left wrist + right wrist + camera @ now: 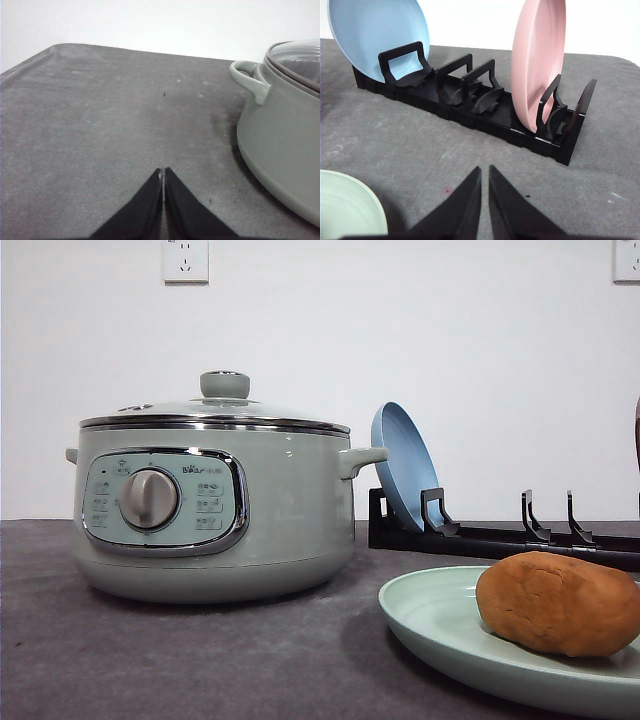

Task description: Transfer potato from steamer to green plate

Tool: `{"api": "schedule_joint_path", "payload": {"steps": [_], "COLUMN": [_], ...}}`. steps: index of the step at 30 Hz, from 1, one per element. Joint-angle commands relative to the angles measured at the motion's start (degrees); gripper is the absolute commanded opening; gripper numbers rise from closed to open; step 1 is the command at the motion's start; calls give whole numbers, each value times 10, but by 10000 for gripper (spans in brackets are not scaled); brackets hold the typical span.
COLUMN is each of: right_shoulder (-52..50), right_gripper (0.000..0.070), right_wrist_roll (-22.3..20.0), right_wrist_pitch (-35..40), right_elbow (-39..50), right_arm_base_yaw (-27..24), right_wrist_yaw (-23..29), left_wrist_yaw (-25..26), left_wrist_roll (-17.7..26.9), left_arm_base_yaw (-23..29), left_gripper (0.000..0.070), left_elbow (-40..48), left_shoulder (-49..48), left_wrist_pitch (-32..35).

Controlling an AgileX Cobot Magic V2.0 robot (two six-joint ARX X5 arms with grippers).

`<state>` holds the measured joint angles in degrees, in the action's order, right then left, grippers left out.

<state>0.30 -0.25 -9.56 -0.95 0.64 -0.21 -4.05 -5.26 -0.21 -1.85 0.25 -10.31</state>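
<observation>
Now, potato: the oval orange-brown potato [558, 603] sits on the wide pale mint-green plate [432, 618], toward its right side
Green plate: flat on the dark grey table [180, 660], in front of the rack, to the right of the steamer; its rim also peeks into the right wrist view [350, 207]
Steamer: the round sage-green electric steamer [215, 515] stands apart from the plate, knobbed glass lid on, silver dial facing the camera
Rack: a black plastic dish rack [470, 107] holds a blue plate [375, 37] and a pink plate [537, 62], both on edge
Left gripper [163, 175]: black fingers pressed together, nothing between them, low over bare table beside the steamer [280, 130]
Right gripper [484, 172]: fingers nearly touching, only a thin slit, holding nothing, facing the rack
</observation>
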Motion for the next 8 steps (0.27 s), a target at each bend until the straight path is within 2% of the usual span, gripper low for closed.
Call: {"api": "schedule_joint_path", "payload": {"steps": [1,8], "right_shoulder": [-1,-1], "right_gripper": [15,15], "right_wrist_roll": [-2,-2], "right_wrist_pitch": [7,7], "right_elbow": [3,3], "right_arm_base_yaw": [-1,-1], "right_wrist_yaw": [2,2], "left_wrist_yaw": [4,4], "left_wrist_roll": [0,0], "left_arm_base_yaw": [2,2], "left_gripper": [0,0], "left_elbow": [12,12], "left_shoulder": [-1,-1], "left_wrist_pitch": [-4,-4]}}
